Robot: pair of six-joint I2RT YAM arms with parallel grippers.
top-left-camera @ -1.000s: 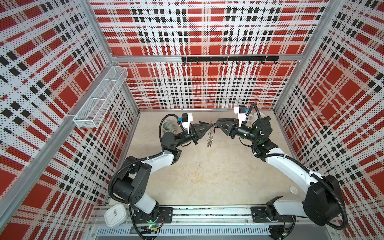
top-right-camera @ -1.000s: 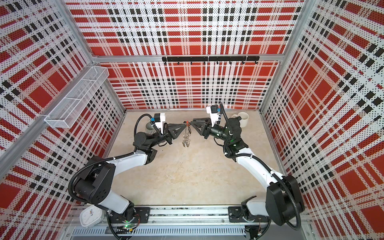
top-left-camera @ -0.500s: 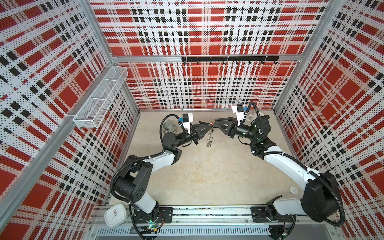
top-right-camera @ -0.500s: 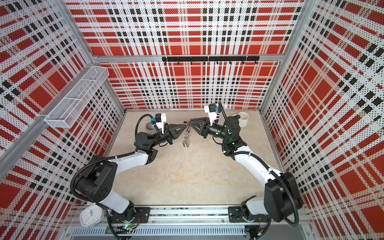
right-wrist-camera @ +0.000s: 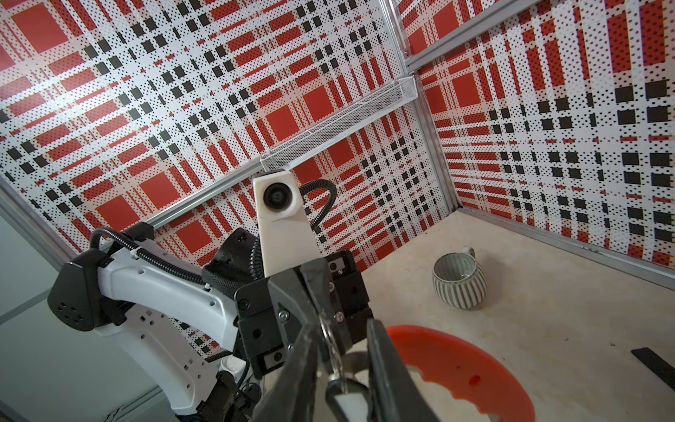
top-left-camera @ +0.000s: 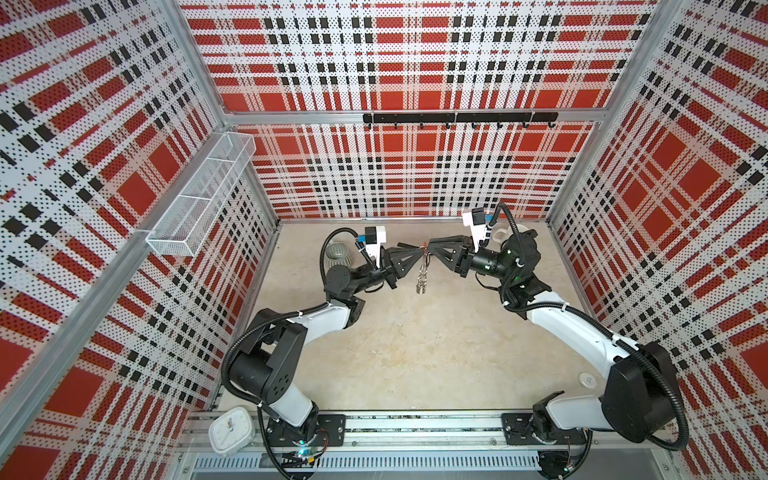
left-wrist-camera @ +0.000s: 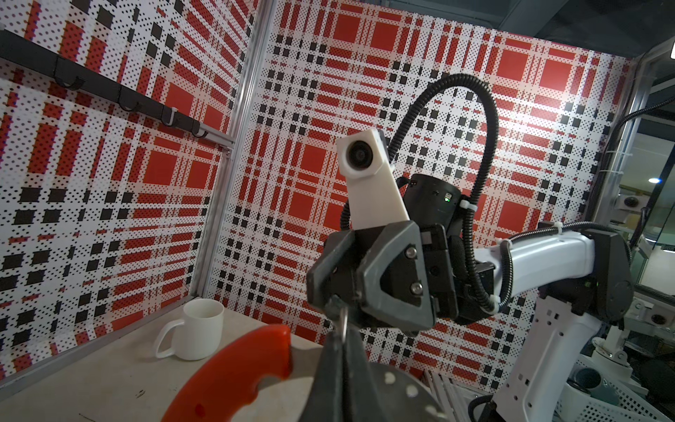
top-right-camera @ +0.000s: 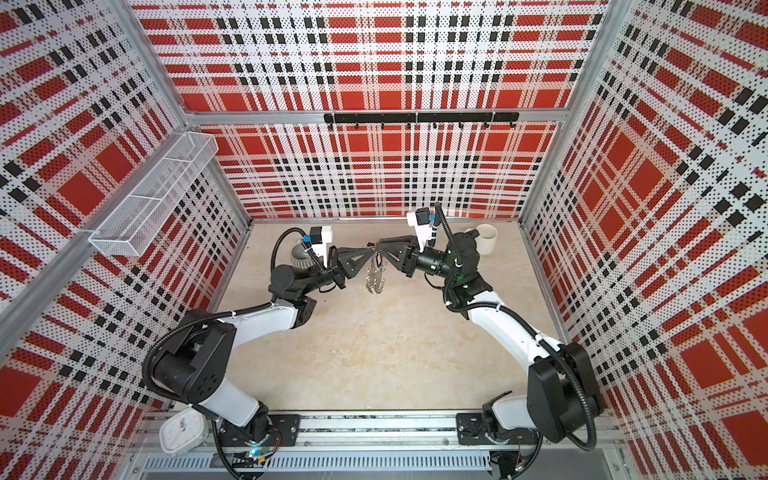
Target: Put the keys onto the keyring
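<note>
Both grippers meet tip to tip in the air over the back of the table. My left gripper (top-left-camera: 419, 251) (left-wrist-camera: 343, 334) is shut on the top edge of the keyring (top-left-camera: 421, 276) (top-right-camera: 375, 278), which hangs below it with its small silver rings dangling. Its red bar (left-wrist-camera: 233, 372) (right-wrist-camera: 475, 365) and grey holed plate (left-wrist-camera: 398, 394) show close up. My right gripper (top-left-camera: 430, 245) (right-wrist-camera: 339, 329) is partly open around the keys: the black tag with its white label (right-wrist-camera: 345, 400) fills the gap between the fingers. Its silver split ring (right-wrist-camera: 330, 347) stands up toward the left gripper's tips.
A white mug (top-right-camera: 486, 239) (left-wrist-camera: 197, 329) stands at the back right, a striped grey cup (top-left-camera: 336, 255) (right-wrist-camera: 460, 281) at the back left. A wire basket (top-left-camera: 199, 199) hangs on the left wall, a hook rail (top-left-camera: 457, 118) on the back wall. A black strap (right-wrist-camera: 653, 365) lies on the table.
My right gripper has edged a little to the left, closer to the left gripper's tips. The left arm and the hanging keyring have stayed where they were.
</note>
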